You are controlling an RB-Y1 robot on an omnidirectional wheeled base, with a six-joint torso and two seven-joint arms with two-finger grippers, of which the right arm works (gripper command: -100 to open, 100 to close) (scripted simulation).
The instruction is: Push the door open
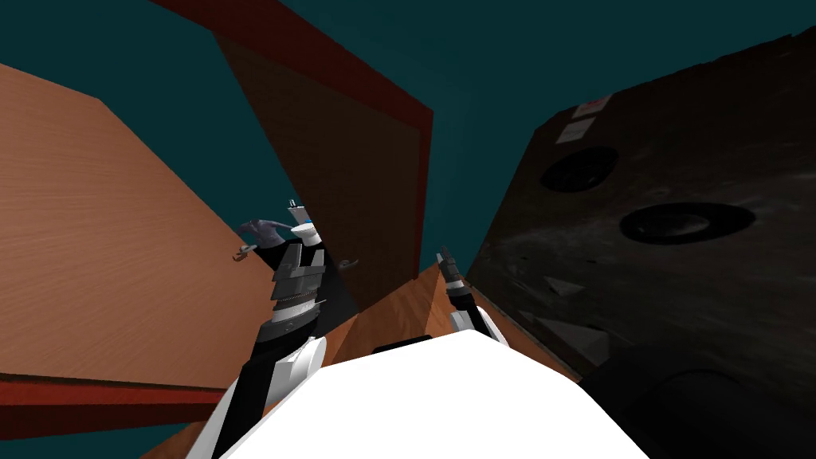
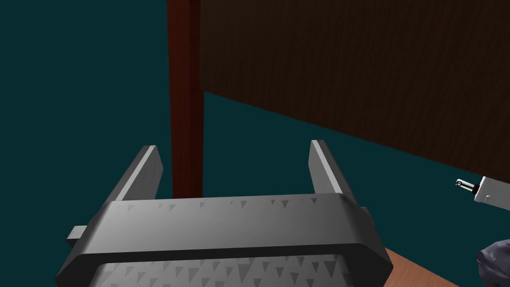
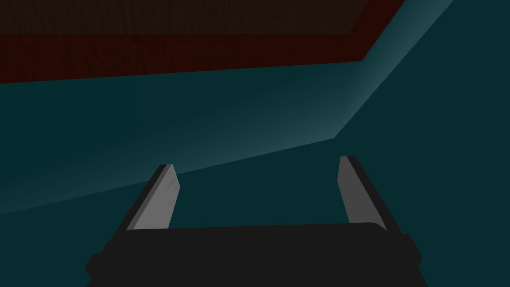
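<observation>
Apparently the approach is in hand: the left gripper (image 2: 234, 167), fingers wide and holding nothing, seems just short of the dark brown door (image 1: 343, 175) at upper centre. Next it must press the panel. The right gripper (image 3: 256, 194) is wide too.

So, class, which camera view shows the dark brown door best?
Head view: most of the dark brown door shows, with its red-brown edging and lever handle. Left wrist view gives one stretch of panel beside a red-brown upright. Right wrist view gives a thin strip of panel and edging.
</observation>
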